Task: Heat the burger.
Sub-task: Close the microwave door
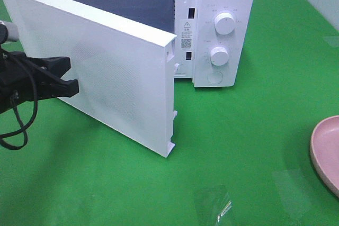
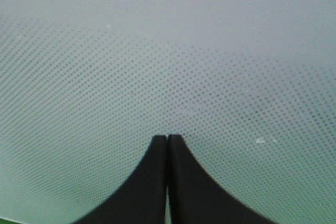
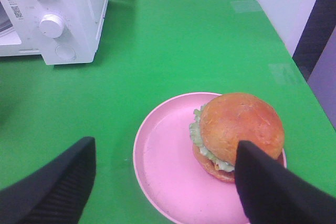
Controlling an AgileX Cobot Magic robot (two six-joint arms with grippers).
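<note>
Hovering over the burger (image 3: 239,129) | right gripper (image 3: 165,182) spread wide, empty, burger toward one finger, not centred | burger on pink plate (image 3: 163,166), right of microwave (image 1: 222,30) | left gripper (image 1: 71,86) pressed together against open door (image 1: 106,72)

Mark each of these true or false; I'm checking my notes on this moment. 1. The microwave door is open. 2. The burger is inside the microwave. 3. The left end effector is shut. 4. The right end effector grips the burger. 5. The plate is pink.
1. The microwave door is open: true.
2. False: the burger sits on the plate, outside.
3. The left end effector is shut: true; it points at the door.
4. False: the right end effector is open above the plate, holding nothing.
5. True.
</note>
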